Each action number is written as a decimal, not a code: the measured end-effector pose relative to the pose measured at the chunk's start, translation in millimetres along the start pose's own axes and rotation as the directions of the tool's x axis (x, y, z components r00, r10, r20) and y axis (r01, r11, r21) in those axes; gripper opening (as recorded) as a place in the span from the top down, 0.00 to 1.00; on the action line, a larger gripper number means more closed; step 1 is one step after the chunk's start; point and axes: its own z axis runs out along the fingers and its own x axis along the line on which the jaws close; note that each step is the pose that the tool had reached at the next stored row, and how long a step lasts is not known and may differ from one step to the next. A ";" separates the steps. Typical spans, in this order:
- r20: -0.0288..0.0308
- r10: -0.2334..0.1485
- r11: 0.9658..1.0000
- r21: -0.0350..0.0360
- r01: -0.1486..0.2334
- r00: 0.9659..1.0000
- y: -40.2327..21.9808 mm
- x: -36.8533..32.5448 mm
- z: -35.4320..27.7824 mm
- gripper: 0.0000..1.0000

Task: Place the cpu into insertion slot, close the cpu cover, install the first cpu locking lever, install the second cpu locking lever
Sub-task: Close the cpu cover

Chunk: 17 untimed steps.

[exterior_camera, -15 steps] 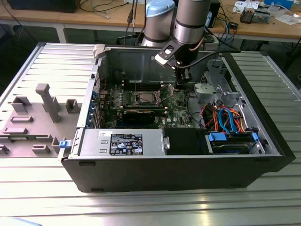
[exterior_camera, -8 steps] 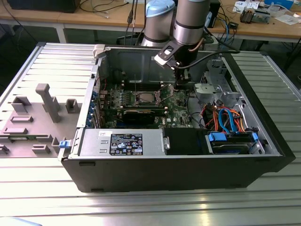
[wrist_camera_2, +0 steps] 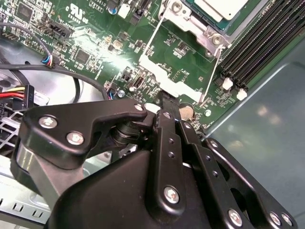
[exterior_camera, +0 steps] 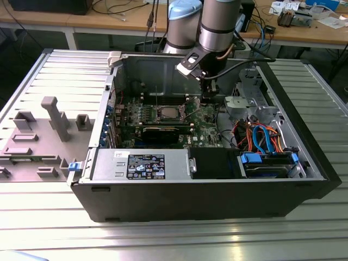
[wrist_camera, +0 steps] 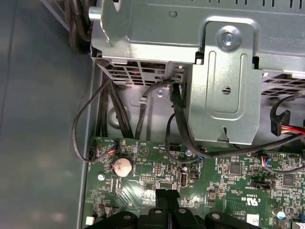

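Ribbed aluminium desk (exterior_camera: 174, 239) carries the open black PC case (exterior_camera: 201, 201), grey fixture plate (exterior_camera: 81, 144) just beside it on the exterior view's left.

the arm (exterior_camera: 219, 24) comes down steeply from above, wrist near vertical, gripper (exterior_camera: 209, 93) pointing downward. in the first wrist view its two black fingers (wrist_camera: 161, 200) sit pressed together, tip to tip.
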 end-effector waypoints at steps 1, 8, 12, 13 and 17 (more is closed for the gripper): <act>0.000 0.000 1.000 0.000 0.000 1.000 -2.4 0.2 -0.1 0.89; 0.000 0.000 1.000 0.000 0.000 1.000 -10.8 0.9 -0.4 0.89; 0.000 0.000 1.000 0.000 0.000 1.000 -14.7 1.2 -0.5 0.89; 0.000 0.000 1.000 0.000 0.000 1.000 -15.4 1.3 -0.6 0.89; 0.000 0.000 1.000 0.000 0.000 1.000 -18.1 1.6 -0.7 0.89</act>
